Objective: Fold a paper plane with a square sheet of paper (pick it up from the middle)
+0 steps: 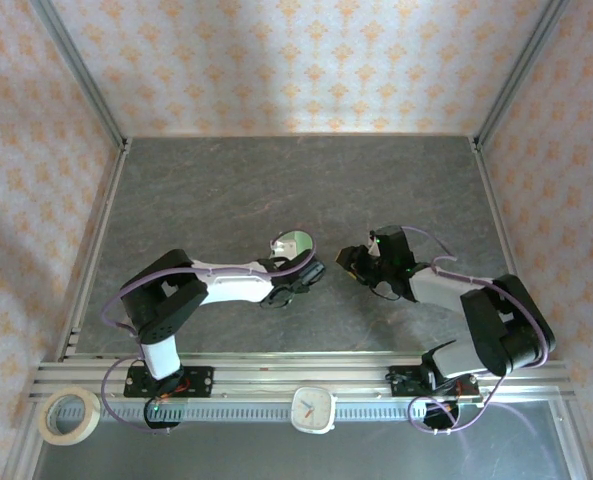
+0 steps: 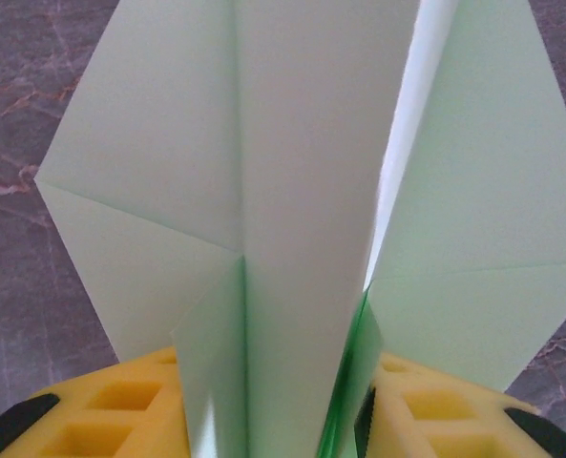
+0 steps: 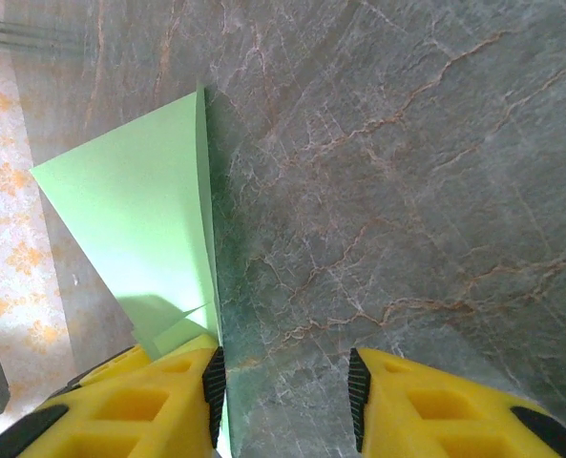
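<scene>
The paper plane (image 2: 311, 191) is pale green, folded with a centre crease and slanted wing flaps. It stands up off the table between the yellow fingers (image 2: 435, 405) of my left gripper (image 2: 273, 425). Its flaps fan out against both fingers and hide the left pad, so the grip is unclear. From above, the paper plane (image 1: 291, 242) is a small bright patch just beyond my left gripper (image 1: 304, 274). My right gripper (image 1: 356, 262) sits to its right. In the right wrist view the paper plane (image 3: 139, 219) lies outside the left finger, its edge along that pad. My right gripper (image 3: 287, 401) is open over bare table.
The dark marbled table (image 1: 296, 180) is walled by patterned panels on three sides. A metal rail (image 1: 296, 380) runs along the near edge. A tape roll (image 1: 69, 415) and a white square clock (image 1: 314, 408) lie in front of it.
</scene>
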`<move>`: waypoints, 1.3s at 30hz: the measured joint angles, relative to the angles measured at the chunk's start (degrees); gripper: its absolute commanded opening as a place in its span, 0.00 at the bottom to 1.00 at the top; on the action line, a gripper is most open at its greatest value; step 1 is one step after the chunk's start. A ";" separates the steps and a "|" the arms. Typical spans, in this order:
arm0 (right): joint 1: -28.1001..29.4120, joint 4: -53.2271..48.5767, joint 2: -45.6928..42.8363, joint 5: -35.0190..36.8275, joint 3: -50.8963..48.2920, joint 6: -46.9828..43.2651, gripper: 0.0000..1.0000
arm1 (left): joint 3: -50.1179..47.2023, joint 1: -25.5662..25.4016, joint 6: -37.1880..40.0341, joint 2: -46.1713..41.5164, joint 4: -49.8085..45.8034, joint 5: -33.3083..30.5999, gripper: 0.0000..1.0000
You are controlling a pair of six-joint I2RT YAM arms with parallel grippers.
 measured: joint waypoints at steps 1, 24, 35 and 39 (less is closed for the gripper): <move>-0.20 -0.17 -0.17 -0.13 0.00 -0.22 0.41 | 0.07 -0.22 -0.55 -0.11 -0.42 -0.15 0.43; -1.55 -10.73 -22.91 40.37 4.39 -17.38 0.84 | -4.35 3.91 4.07 -24.83 -7.19 -13.60 0.77; -11.28 14.69 -16.92 63.25 -12.81 -35.08 0.93 | -22.03 32.89 25.46 -37.92 12.02 -21.24 0.99; -17.00 25.92 -10.97 57.79 -15.85 -38.05 0.94 | -26.62 38.99 33.20 -36.44 24.04 -21.51 0.99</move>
